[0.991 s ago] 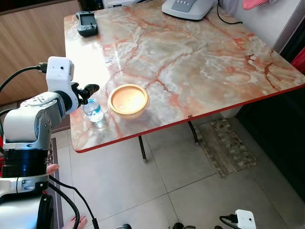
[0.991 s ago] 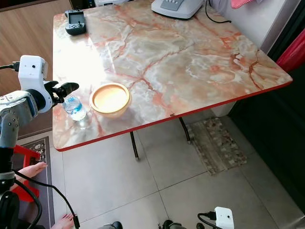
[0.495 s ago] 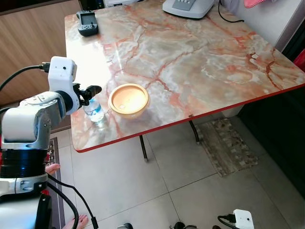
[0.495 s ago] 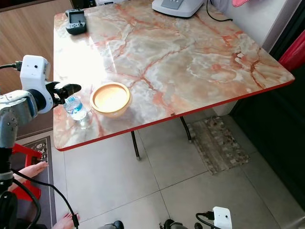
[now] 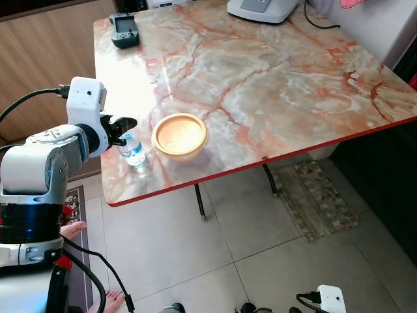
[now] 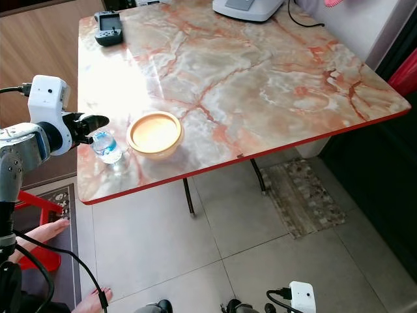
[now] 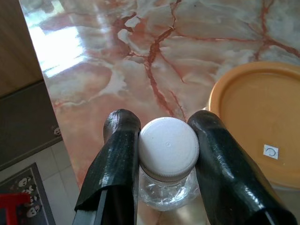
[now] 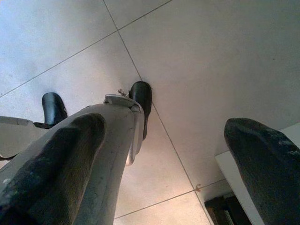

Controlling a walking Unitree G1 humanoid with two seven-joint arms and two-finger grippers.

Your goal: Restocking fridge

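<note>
A small clear water bottle [image 5: 134, 152] with a white cap [image 7: 168, 150] stands upright near the front left corner of the marble table [image 5: 273, 78]. My left gripper [image 5: 124, 127] reaches in from the table's left side. Both of its black fingers [image 7: 121, 140] press against the sides of the cap, so it is shut on the bottle. Just right of the bottle sits a tub closed with an orange lid [image 5: 179, 135]. My right gripper [image 8: 164, 124] hangs low over the tiled floor, with its fingers wide open and nothing between them.
A black handheld controller [image 5: 124, 30] lies at the table's far left corner and a white appliance [image 5: 267, 8] at the far edge. A patterned rug [image 5: 316, 202] lies under the table's right side. A person's foot [image 5: 71, 229] and a red stool [image 6: 39, 251] are by my left side.
The camera has shifted slightly, moving the whole scene a little to the right. My left gripper stays at the bottle's cap, and the bottle and tub have not moved on the table.
</note>
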